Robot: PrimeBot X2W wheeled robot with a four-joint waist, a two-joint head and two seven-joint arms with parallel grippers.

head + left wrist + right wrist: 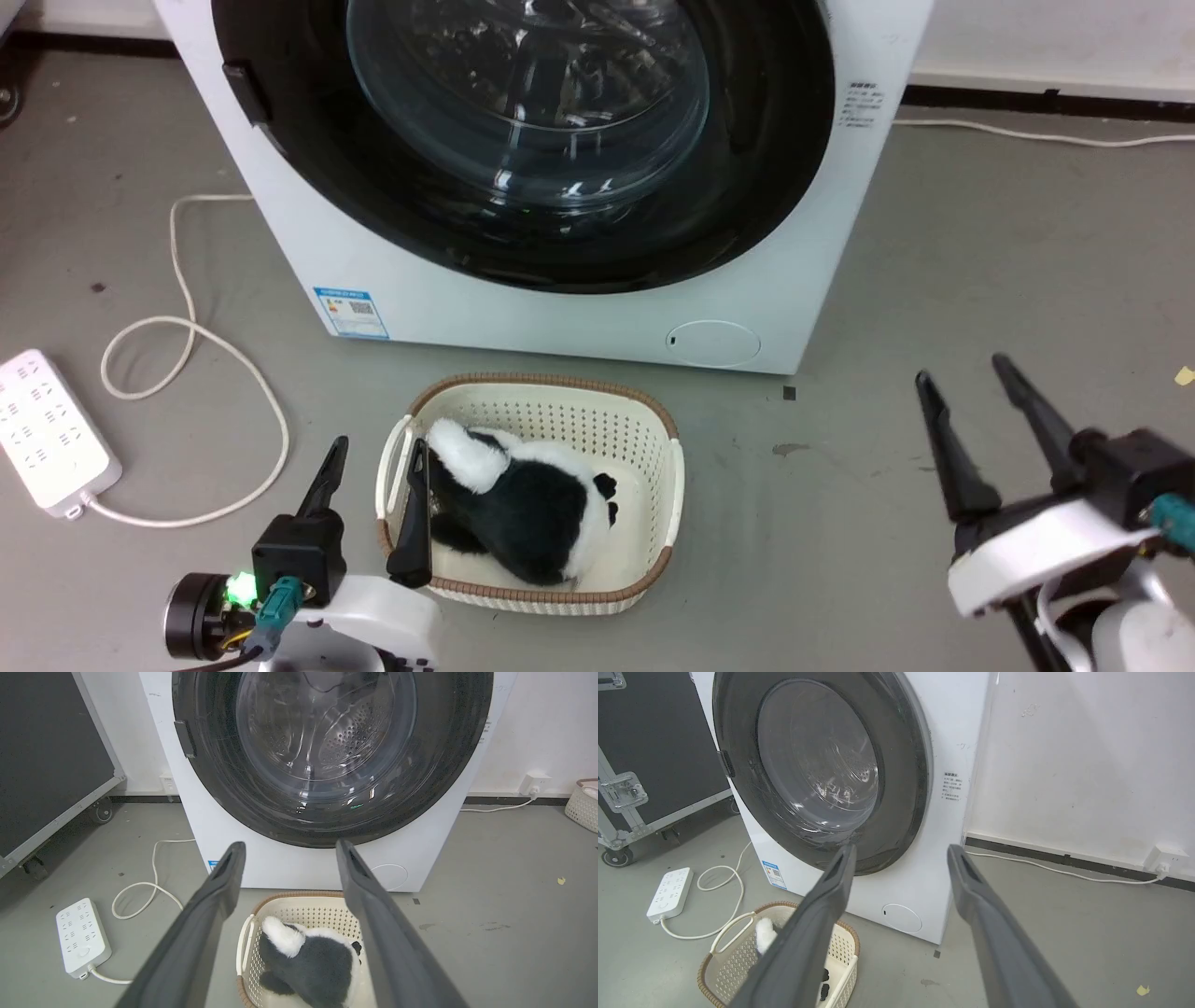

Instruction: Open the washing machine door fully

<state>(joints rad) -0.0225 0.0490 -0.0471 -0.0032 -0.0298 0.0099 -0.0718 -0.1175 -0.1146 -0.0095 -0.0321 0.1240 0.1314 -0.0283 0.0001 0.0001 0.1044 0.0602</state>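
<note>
The washing machine (523, 322) (299, 868) (952, 732) is a white box straight ahead. Its round glossy black door (756, 159) (448, 760) (906, 788) lies shut against the front, the clear glass bowl (527, 93) showing the steel drum behind. A small dark handle (245, 93) (185, 739) (726, 763) sits on the door's left edge. My left gripper (378, 443) (287, 847) hangs open low at the left, over the basket, well short of the door. My right gripper (966, 369) (901, 849) stands open at the lower right, away from the machine.
A cream basket (653, 439) (299, 905) (840, 952) holding a black-and-white plush toy (532, 504) stands on the floor just before the machine. A white power strip (47, 429) and looping cable (187, 317) lie at the left. A black wheeled case (46, 756) stands left of the machine.
</note>
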